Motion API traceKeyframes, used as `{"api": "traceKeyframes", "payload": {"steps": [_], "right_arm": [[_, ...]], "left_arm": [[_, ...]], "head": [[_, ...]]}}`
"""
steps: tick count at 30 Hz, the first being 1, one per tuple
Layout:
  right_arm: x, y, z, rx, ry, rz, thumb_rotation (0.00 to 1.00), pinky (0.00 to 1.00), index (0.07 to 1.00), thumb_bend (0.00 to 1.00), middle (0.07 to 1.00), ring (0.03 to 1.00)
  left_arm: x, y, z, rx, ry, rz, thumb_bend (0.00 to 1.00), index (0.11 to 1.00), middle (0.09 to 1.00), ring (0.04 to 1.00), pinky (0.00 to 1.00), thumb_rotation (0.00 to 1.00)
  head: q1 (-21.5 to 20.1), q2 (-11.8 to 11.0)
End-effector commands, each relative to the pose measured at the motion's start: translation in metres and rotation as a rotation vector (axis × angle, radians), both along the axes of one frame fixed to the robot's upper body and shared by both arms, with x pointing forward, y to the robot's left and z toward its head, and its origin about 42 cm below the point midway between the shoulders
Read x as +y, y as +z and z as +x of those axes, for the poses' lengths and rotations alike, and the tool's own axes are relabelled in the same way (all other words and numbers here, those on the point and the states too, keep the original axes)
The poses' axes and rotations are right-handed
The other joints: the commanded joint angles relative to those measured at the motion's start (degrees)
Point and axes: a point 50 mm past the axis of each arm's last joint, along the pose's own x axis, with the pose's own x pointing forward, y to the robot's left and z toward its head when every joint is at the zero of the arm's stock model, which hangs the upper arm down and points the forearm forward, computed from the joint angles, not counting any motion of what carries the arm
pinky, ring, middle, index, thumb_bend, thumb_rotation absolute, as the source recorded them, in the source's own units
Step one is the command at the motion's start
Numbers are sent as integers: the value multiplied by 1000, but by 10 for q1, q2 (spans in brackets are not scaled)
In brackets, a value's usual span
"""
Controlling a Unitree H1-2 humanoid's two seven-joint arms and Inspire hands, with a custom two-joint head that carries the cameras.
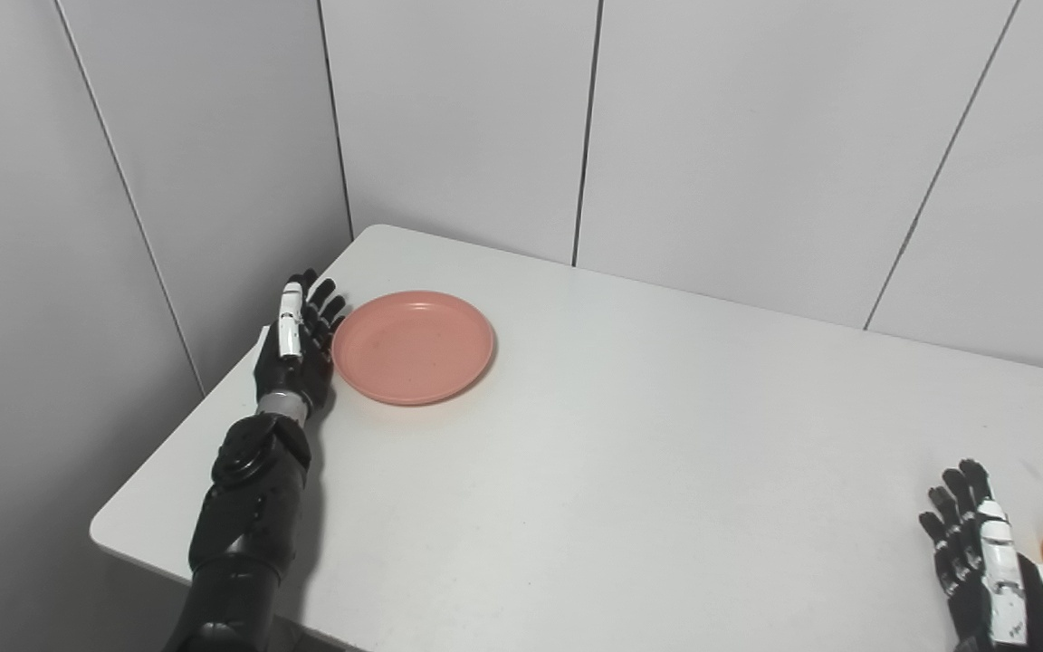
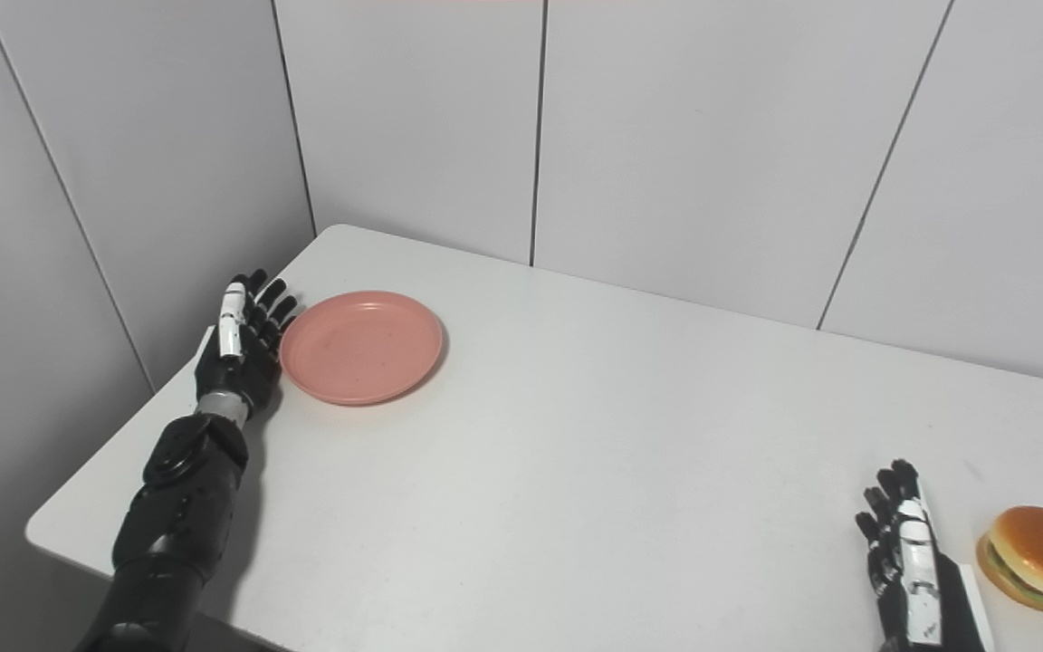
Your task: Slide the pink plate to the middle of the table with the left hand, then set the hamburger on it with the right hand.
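2 black robot hands rested on the white table (image 1: 630, 453). The left hand (image 1: 297, 342) stood edge-on with fingers slightly apart, holding nothing, right beside the round pink plate (image 1: 413, 346) at the far left. The right hand (image 2: 909, 557) was loose too, just left of the toy hamburger (image 2: 1039, 557) at the near right.

Left hand (image 1: 297, 344): extended forward on a straight arm, fingers (image 1: 327, 303) straight and slightly apart, holding nothing. Right hand (image 2: 909, 557): low, edge-on, fingers extended, holding nothing.
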Motion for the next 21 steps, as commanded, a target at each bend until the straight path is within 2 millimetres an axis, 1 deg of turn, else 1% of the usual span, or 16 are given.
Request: {"api": "traceKeyframes", "payload": {"steps": [1, 7, 15, 21], "right_arm": [[1, -9, -4, 25, 16, 13, 1000, 1000, 1000, 116, 1000, 1000], [3, -8, -5, 29, 16, 12, 1000, 1000, 1000, 124, 1000, 1000], [4, -9, -6, 12, 21, 6, 1000, 1000, 1000, 126, 1000, 1000], [4, -10, -5, 9, 24, -24, 1000, 1000, 1000, 130, 1000, 1000]], "left_arm": [[-11, 4, 9, 1, -34, -19, 327, 956, 961, 965, 983, 1000], [-31, -2, 14, 17, -80, -35, 330, 956, 954, 959, 972, 1000], [-52, -12, 13, 46, -144, -70, 330, 948, 948, 955, 977, 1000], [-67, -20, 11, 80, -212, -47, 332, 949, 947, 946, 957, 1000]], "head": [[1, 1], [-6, 5], [-26, 17], [-41, 26]]}}
